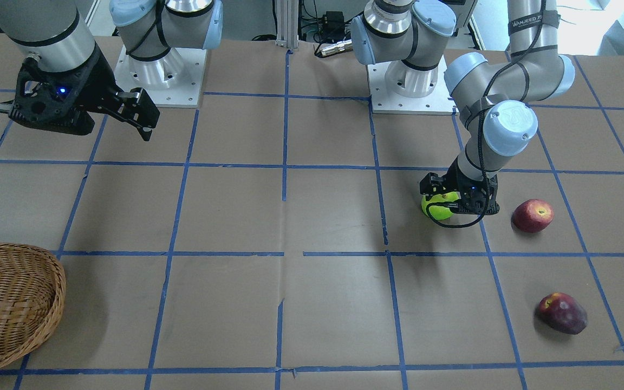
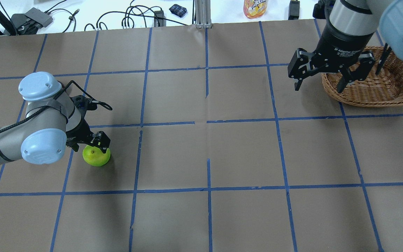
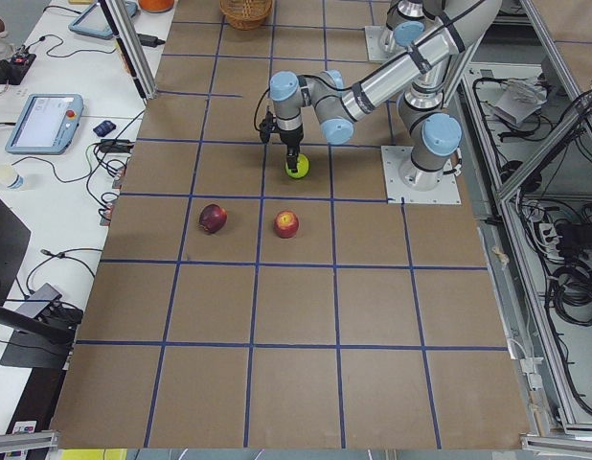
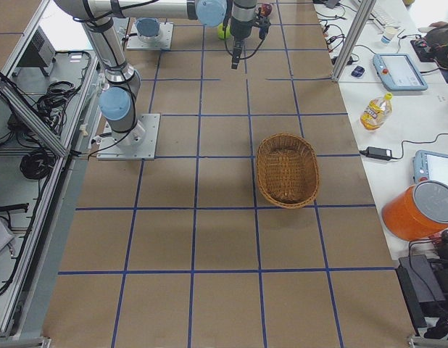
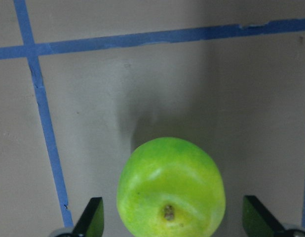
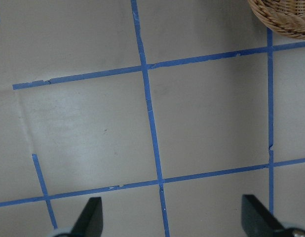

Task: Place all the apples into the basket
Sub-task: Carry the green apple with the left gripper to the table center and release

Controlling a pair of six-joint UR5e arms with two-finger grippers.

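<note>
The lime-green apple (image 1: 438,207) (image 2: 96,156) (image 5: 171,190) sits on the table. My left gripper (image 1: 444,210) (image 2: 97,147) (image 5: 172,232) is down over it, open, with one finger on each side and a gap to each. The red apple with a yellowish top (image 1: 532,215) (image 3: 286,224) and the darker maroon apple (image 1: 561,313) (image 3: 213,218) lie apart on the table beyond the left arm. The wicker basket (image 1: 57,281) (image 2: 373,101) (image 4: 262,170) stands at the right-hand end and holds no apples. My right gripper (image 1: 65,122) (image 2: 318,89) (image 6: 172,232) hangs open and empty above the table beside the basket.
The table is brown paper with a grid of blue tape. The two arm bases (image 1: 160,70) stand at the robot's edge. Cables, tablets, a bottle (image 4: 375,110) and an orange container (image 4: 416,210) lie on the side bench past the far edge.
</note>
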